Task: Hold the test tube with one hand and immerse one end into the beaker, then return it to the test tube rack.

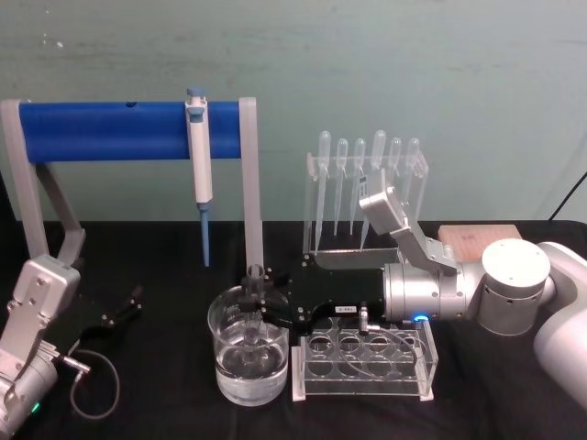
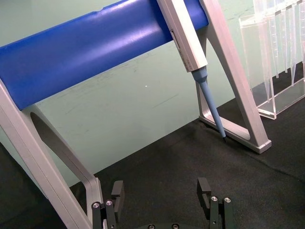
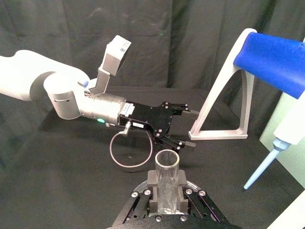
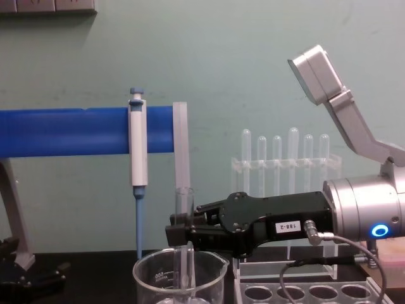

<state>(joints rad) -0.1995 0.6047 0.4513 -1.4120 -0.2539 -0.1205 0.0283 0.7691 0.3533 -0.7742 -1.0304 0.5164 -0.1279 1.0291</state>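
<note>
We see the clear test tube standing upright, clamped between the fingers of our right gripper. Its rimmed open top rises above them, and its lower end sits inside the wide, graduated glass beaker, which holds clear liquid.

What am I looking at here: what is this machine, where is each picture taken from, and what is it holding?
A two-armed robot at a black table. The pictures come from its head, chest and each wrist. The right gripper is shut on a long clear glass test tube, upright, its lower end inside the wide clear glass beaker. A clear plastic test tube rack stands beside it. The left gripper sits open at the robot's left, near a blue-barred stand with a hanging blue-and-white pipettor.
</note>
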